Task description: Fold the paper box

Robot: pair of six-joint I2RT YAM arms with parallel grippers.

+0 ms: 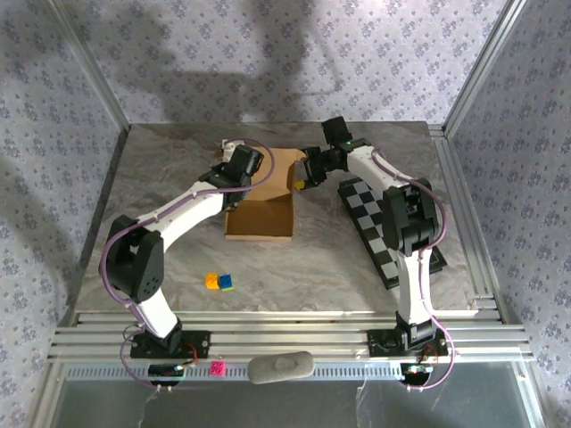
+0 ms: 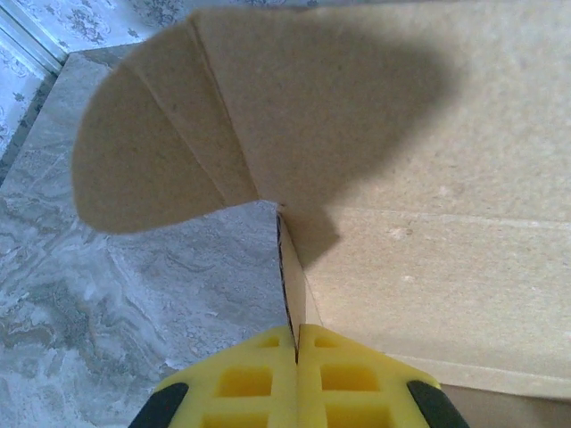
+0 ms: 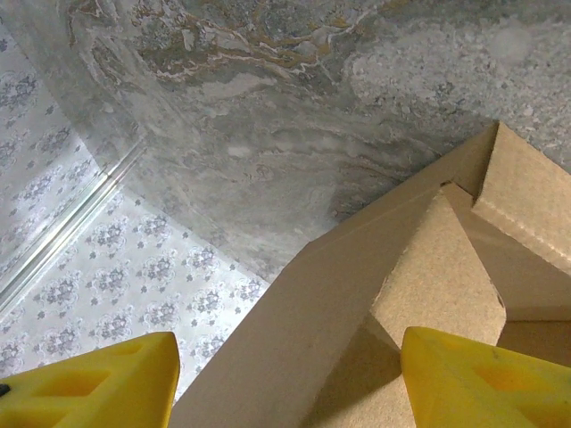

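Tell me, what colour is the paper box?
The paper box is tan-brown; left wrist view shows it best.

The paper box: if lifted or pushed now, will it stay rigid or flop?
Probably light and semi-stiff: the paper box is thin creased cardboard. Where the left pincer is shut on a wall edge, pulling would likely bend it. Its rounded flap stands loose and may swing.

no readable text, labels, brands or numbers anywhere, plain unprinted cardboard on the paper box (image 1: 260,214)
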